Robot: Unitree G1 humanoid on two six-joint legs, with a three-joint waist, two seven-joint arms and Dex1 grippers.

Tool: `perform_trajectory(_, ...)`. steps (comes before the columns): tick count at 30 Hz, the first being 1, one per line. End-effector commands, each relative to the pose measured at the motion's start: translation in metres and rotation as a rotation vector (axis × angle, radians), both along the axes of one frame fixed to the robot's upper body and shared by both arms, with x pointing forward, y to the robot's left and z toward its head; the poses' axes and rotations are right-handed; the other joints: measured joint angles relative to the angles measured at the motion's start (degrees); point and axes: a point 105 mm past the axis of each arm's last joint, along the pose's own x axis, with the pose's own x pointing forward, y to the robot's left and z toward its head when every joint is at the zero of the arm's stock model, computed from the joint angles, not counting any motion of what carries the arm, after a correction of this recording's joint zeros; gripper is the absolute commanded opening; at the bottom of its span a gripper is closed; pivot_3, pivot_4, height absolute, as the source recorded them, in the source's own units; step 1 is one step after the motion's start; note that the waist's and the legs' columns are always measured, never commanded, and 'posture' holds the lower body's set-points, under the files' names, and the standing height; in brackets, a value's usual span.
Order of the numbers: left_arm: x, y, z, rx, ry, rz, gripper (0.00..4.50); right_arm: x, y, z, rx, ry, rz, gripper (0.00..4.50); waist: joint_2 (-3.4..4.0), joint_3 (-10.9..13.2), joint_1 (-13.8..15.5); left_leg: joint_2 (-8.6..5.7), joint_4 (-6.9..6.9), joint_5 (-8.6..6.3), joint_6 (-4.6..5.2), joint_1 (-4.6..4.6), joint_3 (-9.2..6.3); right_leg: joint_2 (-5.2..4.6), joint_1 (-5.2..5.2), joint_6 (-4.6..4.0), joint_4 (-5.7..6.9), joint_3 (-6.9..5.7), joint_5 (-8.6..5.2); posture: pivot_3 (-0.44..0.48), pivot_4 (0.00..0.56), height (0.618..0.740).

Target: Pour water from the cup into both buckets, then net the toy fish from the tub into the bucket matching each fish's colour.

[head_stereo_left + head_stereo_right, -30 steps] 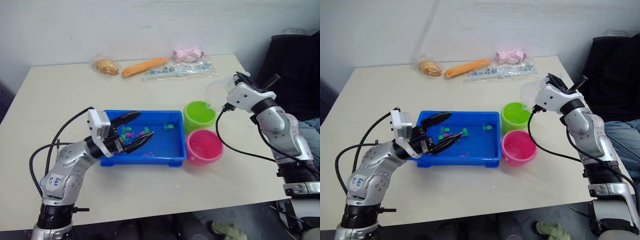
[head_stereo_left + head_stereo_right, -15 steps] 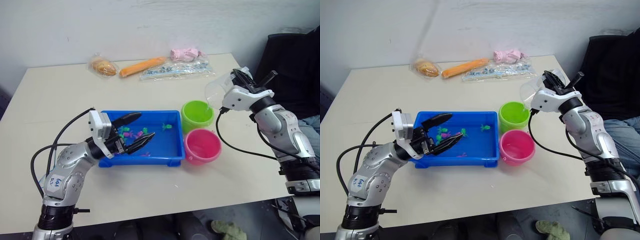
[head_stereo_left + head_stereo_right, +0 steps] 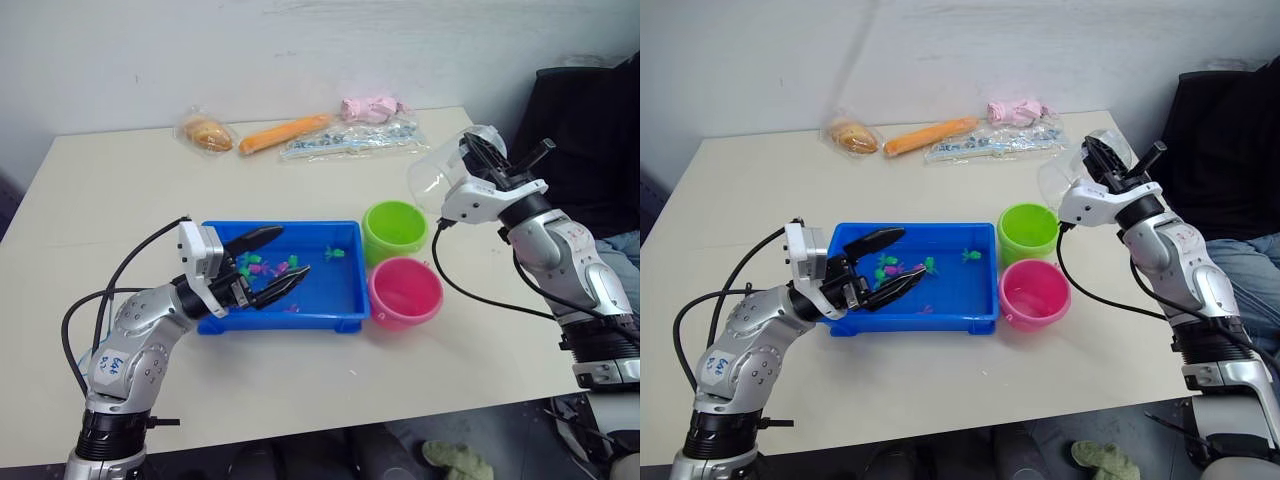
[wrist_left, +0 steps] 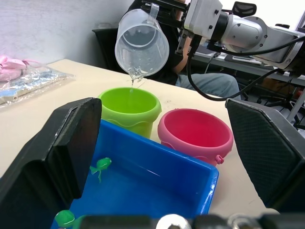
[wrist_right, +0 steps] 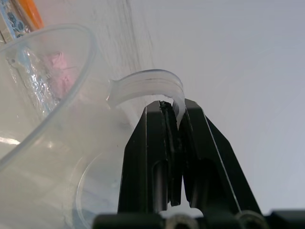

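The clear cup (image 3: 437, 178) hangs tipped on its side above the lime green bucket (image 3: 396, 230), spout down, and a thin trickle falls from the spout (image 4: 133, 76) into that bucket. My right gripper (image 5: 174, 106) is shut on the cup's handle (image 5: 147, 83). The pink bucket (image 3: 405, 292) stands just in front of the green one. Left of both lies the blue tub (image 3: 345, 300) holding several tiny pink and green toy fish (image 3: 262, 268). My left gripper (image 3: 290, 252) is open well above the tub's left half, holding nothing.
Along the table's far edge lie a bagged bun (image 3: 208, 133), an orange carrot-like piece (image 3: 285, 132), a clear bag of small blue bits (image 3: 350, 140) and a pink bundle (image 3: 375, 106). Something dark (image 3: 590, 120) sits past the table's right edge.
The right gripper has risen slightly and the cup has tipped further over the green bucket. The left gripper has stayed open over the tub.
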Motion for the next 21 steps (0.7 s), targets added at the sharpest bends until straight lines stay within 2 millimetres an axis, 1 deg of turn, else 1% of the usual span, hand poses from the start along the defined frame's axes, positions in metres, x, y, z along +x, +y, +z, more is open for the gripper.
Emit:
perform_trajectory(1,-0.007,-0.002,0.008,-0.008,-0.036,-0.022,4.5,-0.003,-0.001,0.008,0.113,-0.005,0.026,0.13,0.0,0.0,0.0,0.0,0.0,0.0,0.0,0.01,0.0,0.0,0.0,0.0,0.01,0.0,0.0,0.0,0.15,0.74)
perform_trajectory(3,-0.007,-0.002,0.008,-0.007,-0.035,-0.024,4.5,-0.004,-0.005,0.012,0.177,-0.011,0.016,0.13,0.0,0.0,0.0,0.0,0.0,0.0,0.0,0.02,0.0,0.01,0.0,0.0,0.02,0.0,0.0,0.0,0.15,0.74)
perform_trajectory(5,-0.007,-0.002,0.008,-0.007,-0.034,-0.026,4.5,-0.004,-0.008,0.012,0.192,-0.003,0.008,0.13,0.0,0.0,0.0,0.01,0.0,0.01,-0.01,0.02,0.0,0.02,0.0,0.0,0.03,0.01,0.0,0.0,0.15,0.74)
perform_trajectory(7,-0.008,-0.003,0.007,-0.008,-0.031,-0.035,4.5,-0.001,-0.021,0.009,0.347,0.064,0.005,0.13,0.0,0.0,0.05,0.01,0.01,0.01,-0.01,0.02,0.01,0.01,0.0,0.0,0.03,0.02,0.0,0.0,0.15,0.74)
perform_trajectory(9,-0.007,-0.003,0.008,-0.008,-0.03,-0.041,4.5,-0.001,-0.032,0.009,0.462,0.096,0.004,0.13,0.0,0.0,0.11,0.01,0.04,0.01,-0.01,0.02,0.01,0.01,0.01,0.0,0.04,0.01,0.0,0.0,0.15,0.74)
perform_trajectory(13,-0.006,-0.003,0.008,-0.009,-0.031,-0.047,4.5,-0.007,-0.055,0.019,0.678,0.086,0.008,0.13,0.0,0.0,0.07,0.01,0.03,0.01,-0.01,0.02,0.0,0.02,0.01,0.0,0.05,0.01,0.0,0.0,0.15,0.74)
perform_trajectory(14,-0.006,-0.003,0.008,-0.012,-0.031,-0.05,4.5,-0.008,-0.059,0.021,0.752,0.096,0.027,0.13,0.0,0.0,0.06,0.01,0.03,0.01,-0.01,0.02,0.0,0.02,0.01,0.0,0.06,0.01,0.0,0.0,0.15,0.74)
perform_trajectory(17,-0.01,-0.004,0.017,-0.08,-0.022,-0.083,4.5,-0.018,-0.073,0.023,1.077,0.178,0.16,0.13,0.0,0.0,0.11,0.03,0.02,0.01,-0.01,0.02,-0.01,0.04,0.01,0.0,0.06,0.01,0.0,0.0,0.15,0.74)
perform_trajectory(19,-0.016,-0.005,0.02,-0.076,-0.011,-0.14,4.5,-0.031,-0.095,0.024,1.275,0.172,0.196,0.13,0.0,0.0,0.2,0.1,0.02,0.0,-0.02,0.01,-0.05,0.09,0.02,0.0,0.07,0.0,0.0,0.0,0.15,0.74)
perform_trajectory(20,-0.018,-0.005,0.02,-0.067,-0.006,-0.163,4.5,-0.038,-0.105,0.022,1.358,0.171,0.204,0.13,0.0,0.0,0.34,0.12,0.03,-0.01,-0.04,-0.02,-0.09,0.11,0.02,0.0,0.07,-0.01,0.0,0.0,0.15,0.74)
perform_trajectory(21,-0.021,-0.004,0.021,-0.051,-0.002,-0.193,4.5,-0.046,-0.119,0.016,1.441,0.17,0.195,0.13,0.0,0.0,0.55,0.13,0.03,-0.01,-0.04,-0.03,-0.12,0.11,0.02,0.0,0.08,-0.02,0.0,0.0,0.15,0.74)
